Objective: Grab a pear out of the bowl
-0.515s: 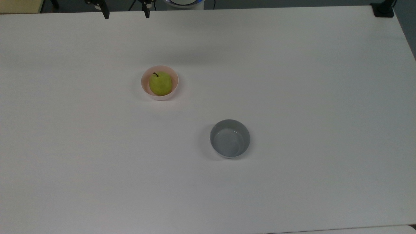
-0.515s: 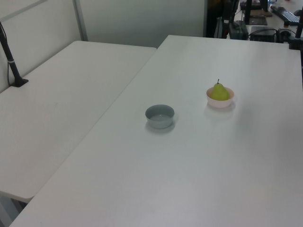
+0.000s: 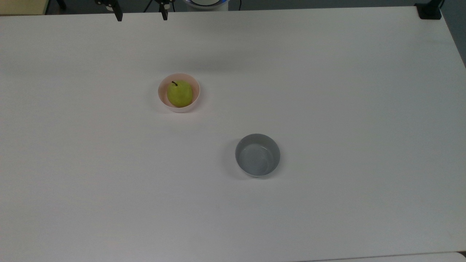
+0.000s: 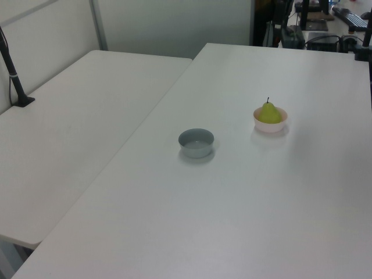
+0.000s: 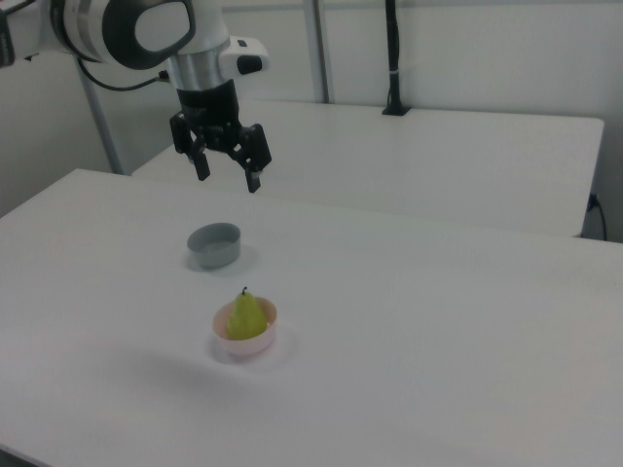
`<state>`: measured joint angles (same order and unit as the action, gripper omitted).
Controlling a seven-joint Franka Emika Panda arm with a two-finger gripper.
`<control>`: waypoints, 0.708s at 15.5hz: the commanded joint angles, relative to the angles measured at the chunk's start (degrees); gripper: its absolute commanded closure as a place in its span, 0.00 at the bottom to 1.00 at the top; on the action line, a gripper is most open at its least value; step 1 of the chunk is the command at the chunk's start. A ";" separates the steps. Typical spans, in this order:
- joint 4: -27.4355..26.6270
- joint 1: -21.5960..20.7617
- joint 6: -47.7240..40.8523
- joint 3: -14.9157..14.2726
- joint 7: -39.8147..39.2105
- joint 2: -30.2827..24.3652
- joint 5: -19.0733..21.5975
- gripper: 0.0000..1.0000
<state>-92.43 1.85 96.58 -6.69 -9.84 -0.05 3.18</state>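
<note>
A yellow-green pear [image 3: 180,93] with a short dark stem stands upright in the pale pink bowl [image 3: 196,86], left of centre on the white table in the top view. The left view shows the pear [image 4: 269,113] and bowl [image 4: 269,126] at the right; the right view shows the pear [image 5: 245,316] and bowl [image 5: 247,344] near the front. My gripper [image 5: 228,175] hangs open and empty high above the table, away from the grey bowl and well clear of the pear. Its two dark fingertips [image 3: 118,16] poke in at the top view's top edge.
A grey bowl [image 3: 257,155] of similar size stands empty toward the table's middle, also seen as the grey bowl [image 5: 214,245] in the right view. A second white table [image 4: 70,133] adjoins on the left view's left. A black post [image 5: 393,58] is clamped at the back.
</note>
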 commanded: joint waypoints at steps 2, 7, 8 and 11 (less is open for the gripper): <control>-2.40 -0.79 1.59 -0.51 -0.62 -1.97 0.08 0.00; -2.31 -0.35 1.42 -0.51 -3.85 -1.89 -0.01 0.00; -2.31 -0.44 1.50 -0.43 -6.39 -1.80 -0.62 0.00; -3.62 -0.88 1.50 0.27 -14.57 -1.36 -3.96 0.00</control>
<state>-92.62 1.88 96.58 -6.68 -17.30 -0.04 1.96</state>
